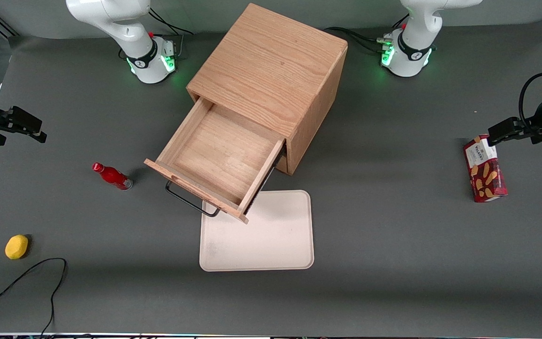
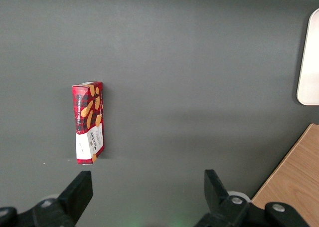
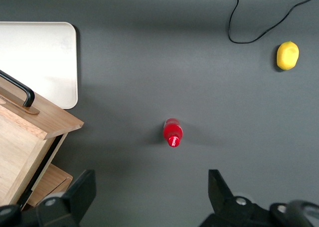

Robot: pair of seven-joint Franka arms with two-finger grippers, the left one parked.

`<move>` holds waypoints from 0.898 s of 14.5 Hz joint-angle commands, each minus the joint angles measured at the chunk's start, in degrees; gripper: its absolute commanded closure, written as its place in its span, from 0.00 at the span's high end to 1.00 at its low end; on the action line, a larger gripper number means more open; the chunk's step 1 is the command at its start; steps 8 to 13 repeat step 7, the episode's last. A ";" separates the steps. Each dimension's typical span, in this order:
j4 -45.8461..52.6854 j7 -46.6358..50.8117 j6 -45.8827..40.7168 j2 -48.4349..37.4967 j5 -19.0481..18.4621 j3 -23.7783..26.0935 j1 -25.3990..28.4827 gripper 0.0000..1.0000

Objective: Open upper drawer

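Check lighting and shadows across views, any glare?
Front view: even light, no glare; the open upper drawer shades the tray; gripper open toward the working arm's end. Right wrist view: soft shadow beside the red bottle. Left wrist view: faint shadow band across the table.

The working arm (image 1: 115, 23) is shiny white with a black ring and a green light at its base (image 1: 151, 63). Its gripper (image 1: 14, 125) is black, with fingers spread apart.

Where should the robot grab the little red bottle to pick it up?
Around its body, from above. The red bottle stands upright with open table all around. Its cap is narrow; the body is wider. The gripper, open, sits high toward the working arm's end, away from the open upper drawer.
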 commanded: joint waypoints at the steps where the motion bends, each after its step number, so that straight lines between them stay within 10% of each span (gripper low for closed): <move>1: 0.26 1.97 -2.04 -0.55 0.31 0.06 0.25 1.00; 13: 0.35 2.06 -3.19 -0.55 0.22 0.06 0.17 1.00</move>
